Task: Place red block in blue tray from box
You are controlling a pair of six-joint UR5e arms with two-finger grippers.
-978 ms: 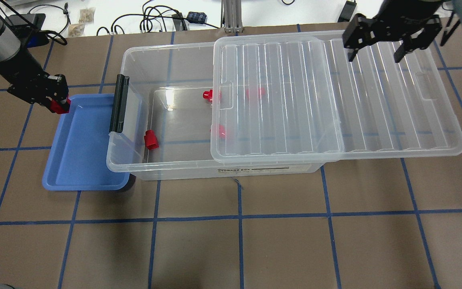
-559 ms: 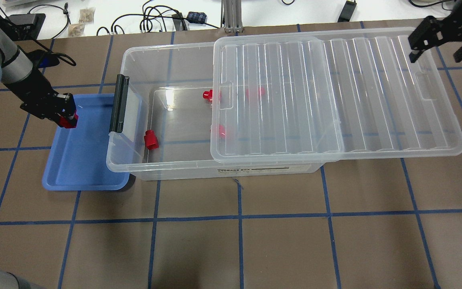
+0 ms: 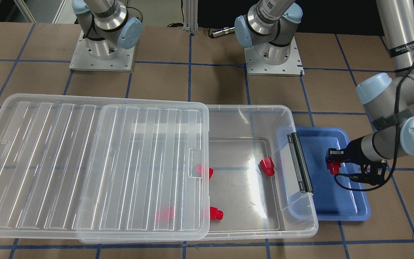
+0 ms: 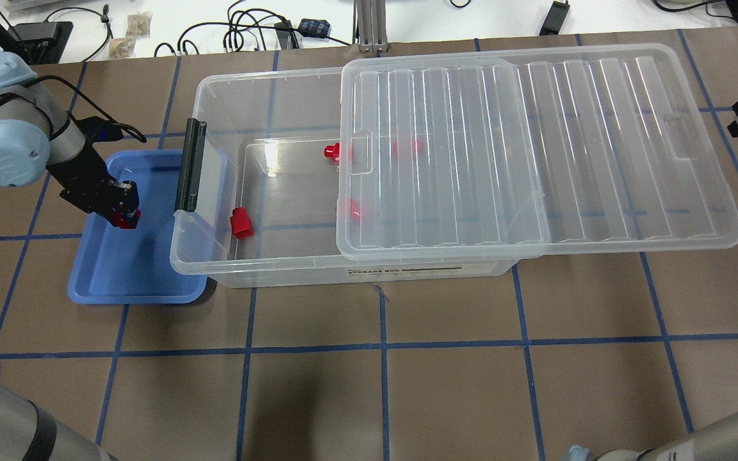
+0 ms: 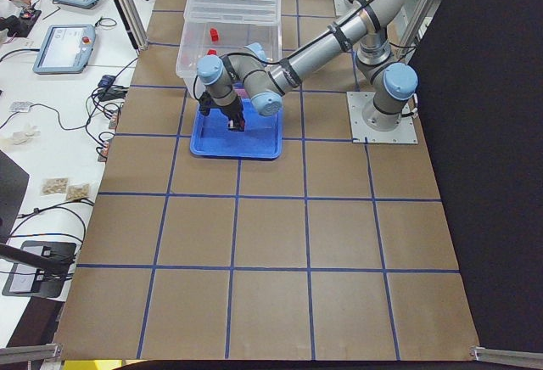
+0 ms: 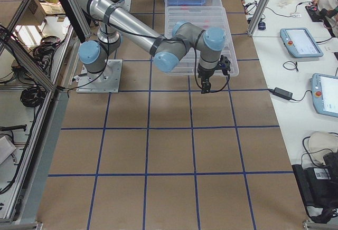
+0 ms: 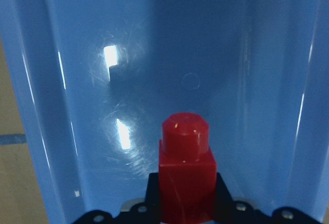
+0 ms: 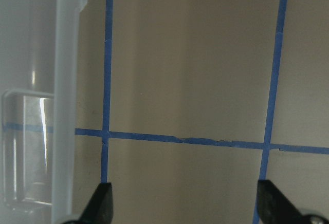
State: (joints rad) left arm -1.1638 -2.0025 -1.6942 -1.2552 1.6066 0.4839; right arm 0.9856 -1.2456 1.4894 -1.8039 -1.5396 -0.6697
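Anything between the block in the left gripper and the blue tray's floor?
Nothing visible does. The left gripper holds the red block over the blue tray; the wrist view shows only tray floor beyond it.

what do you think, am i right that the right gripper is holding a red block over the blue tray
Not quite. It is the left gripper, not the right, that is holding the red block over the blue tray. The overhead exterior view shows that arm coming in from the left.

The brown, blue-taped table (image 4: 446, 397) carries the box (image 4: 279, 272) and the blue tray (image 4: 132, 269) beside it.
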